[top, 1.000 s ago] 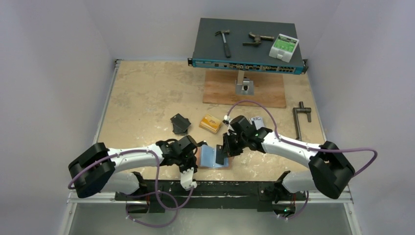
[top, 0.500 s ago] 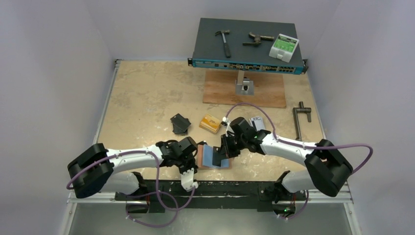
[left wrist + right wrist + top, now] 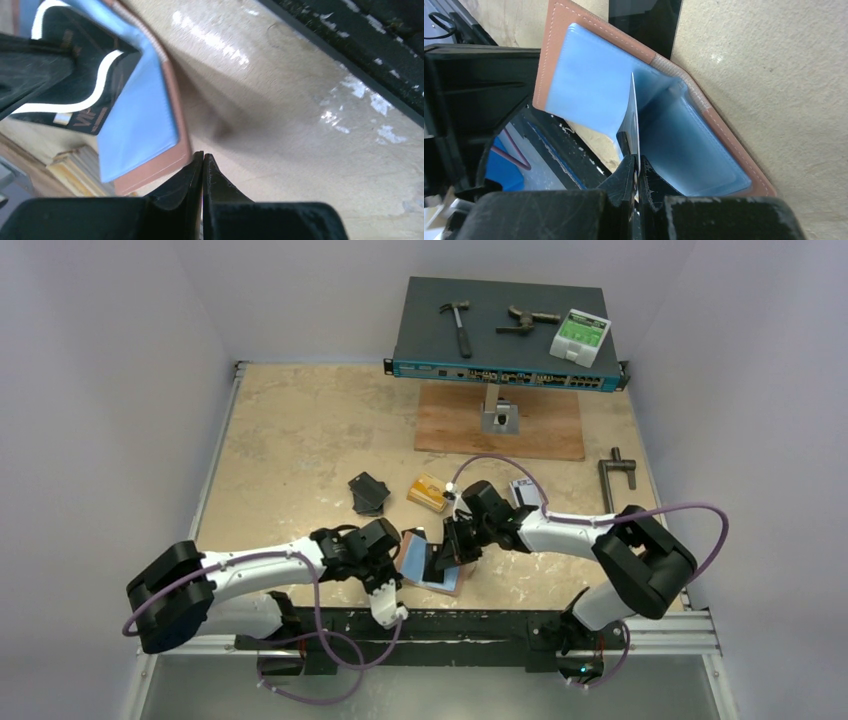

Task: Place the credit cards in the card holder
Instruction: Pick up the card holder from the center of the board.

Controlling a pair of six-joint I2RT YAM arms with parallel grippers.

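The card holder (image 3: 418,562) lies open near the table's front edge, salmon-pink outside and blue inside; it also shows in the right wrist view (image 3: 589,85) and the left wrist view (image 3: 145,125). My right gripper (image 3: 637,162) is shut on a black card (image 3: 634,120) with a white wavy line, held edge-on over the blue fold. That card (image 3: 85,75) shows in the left wrist view. My left gripper (image 3: 202,156) is shut at the holder's near corner, seemingly pinching its flap. A black card stack (image 3: 368,493), an orange-gold stack (image 3: 430,492) and a silver-grey card (image 3: 525,487) lie behind.
A network switch (image 3: 505,335) on a stand carries a hammer (image 3: 458,325) and other tools, over a wooden board (image 3: 500,422). A metal clamp (image 3: 612,482) lies at the right. A black rail (image 3: 450,625) runs along the front edge.
My right gripper has moved left and down with the black card, onto the open holder. The holder and my left gripper have shifted slightly left.
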